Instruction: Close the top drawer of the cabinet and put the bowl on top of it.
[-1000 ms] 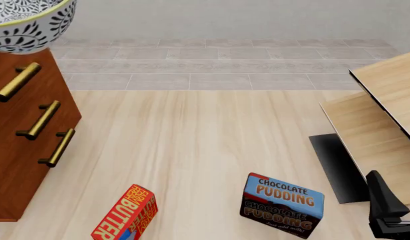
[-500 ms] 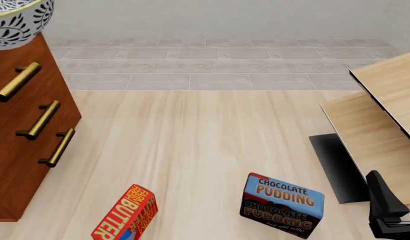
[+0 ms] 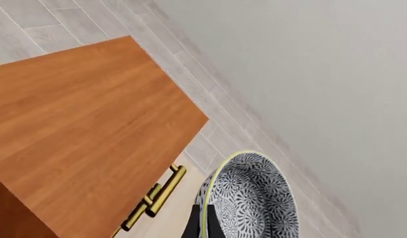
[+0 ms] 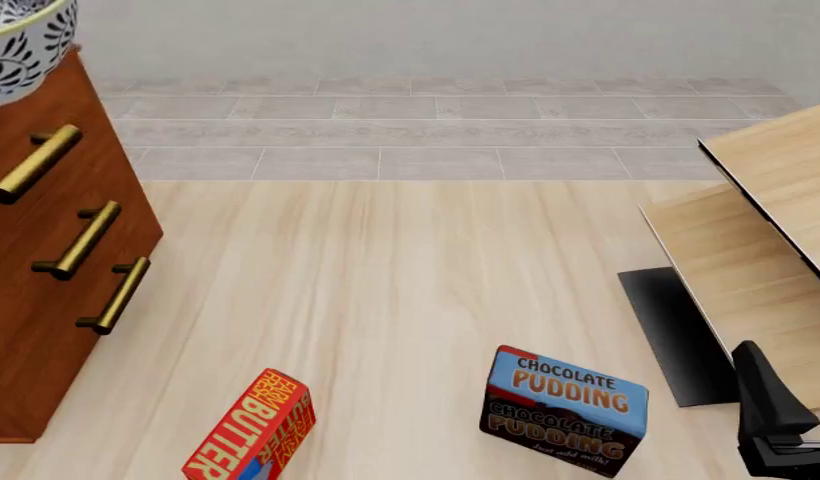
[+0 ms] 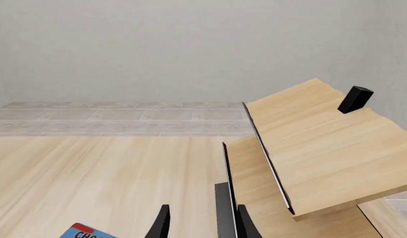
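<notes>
Since earlier the bowl moved toward 9 o'clock, above the cabinet. Left wrist view: left pincer pinches its thin rim; ceramic, stiff, breakable. Right wrist view: right pincer spread, idle.

A chocolate pudding box stands upright on the pale wood desk, near its front edge. A butter box stands tilted well to its left. Pale light-wood furniture with slanted panels occupies the right side, over a dark base.
</notes>
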`<state>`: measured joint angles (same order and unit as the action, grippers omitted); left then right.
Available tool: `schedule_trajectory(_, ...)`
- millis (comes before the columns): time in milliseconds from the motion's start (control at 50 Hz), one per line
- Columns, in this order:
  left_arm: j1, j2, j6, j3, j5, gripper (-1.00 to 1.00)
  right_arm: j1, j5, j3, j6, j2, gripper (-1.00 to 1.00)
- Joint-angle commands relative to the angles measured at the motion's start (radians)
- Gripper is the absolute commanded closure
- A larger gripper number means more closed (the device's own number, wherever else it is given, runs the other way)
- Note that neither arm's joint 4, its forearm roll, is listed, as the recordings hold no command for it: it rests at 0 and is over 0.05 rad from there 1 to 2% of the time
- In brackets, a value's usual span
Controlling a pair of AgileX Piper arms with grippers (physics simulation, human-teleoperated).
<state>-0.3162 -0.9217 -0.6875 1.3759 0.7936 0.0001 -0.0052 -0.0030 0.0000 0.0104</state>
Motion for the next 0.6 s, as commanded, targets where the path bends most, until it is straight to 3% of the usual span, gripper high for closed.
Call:
schedule_trajectory(20, -0.047, 0.002, -0.042, -0.045, -0.050, 1.00, 0.000, 0.002, 0.000, 0.000, -0.002, -1.00)
schedule_trajectory(120, -0.066, 0.004, -0.054, -0.071, -0.075, 1.00, 0.000, 0.002, 0.000, 0.000, -0.002, -1.00)
schedule_trajectory(180, -0.076, -0.023, -0.067, -0.002, -0.038, 1.00, 0.000, 0.002, 0.000, 0.000, -0.002, -1.00)
schedule_trajectory(200, -0.083, -0.003, -0.077, -0.066, -0.082, 1.00, 0.000, 0.002, 0.000, 0.000, -0.002, -1.00)
schedule_trajectory(260, -0.088, 0.005, -0.082, -0.097, -0.099, 1.00, 0.000, 0.002, 0.000, 0.000, -0.002, -1.00)
schedule_trajectory(280, -0.098, -0.029, -0.086, -0.010, -0.050, 1.00, 0.000, 0.002, 0.000, 0.000, -0.002, -1.00)
schedule_trajectory(300, -0.101, -0.028, -0.093, -0.007, -0.046, 1.00, 0.000, 0.002, 0.000, 0.000, -0.002, -1.00)
schedule_trajectory(320, -0.106, -0.009, -0.093, -0.071, -0.092, 1.00, 0.000, 0.002, 0.000, 0.000, -0.002, -1.00)
schedule_trajectory(380, -0.118, -0.032, -0.102, -0.015, -0.059, 1.00, 0.000, 0.002, 0.000, 0.000, -0.002, -1.00)
schedule_trajectory(460, -0.125, -0.021, -0.113, -0.020, -0.058, 1.00, 0.000, 0.002, 0.000, 0.000, -0.002, -1.00)
schedule_trajectory(520, -0.142, -0.032, -0.127, -0.033, -0.078, 1.00, 0.000, 0.002, 0.000, 0.000, -0.002, -1.00)
schedule_trajectory(560, -0.152, -0.001, -0.133, -0.125, -0.143, 1.00, 0.000, 0.002, 0.000, 0.000, -0.002, -1.00)
schedule_trajectory(600, -0.153, 0.005, -0.139, -0.141, -0.149, 1.00, 0.000, 0.002, 0.000, 0.000, -0.002, -1.00)
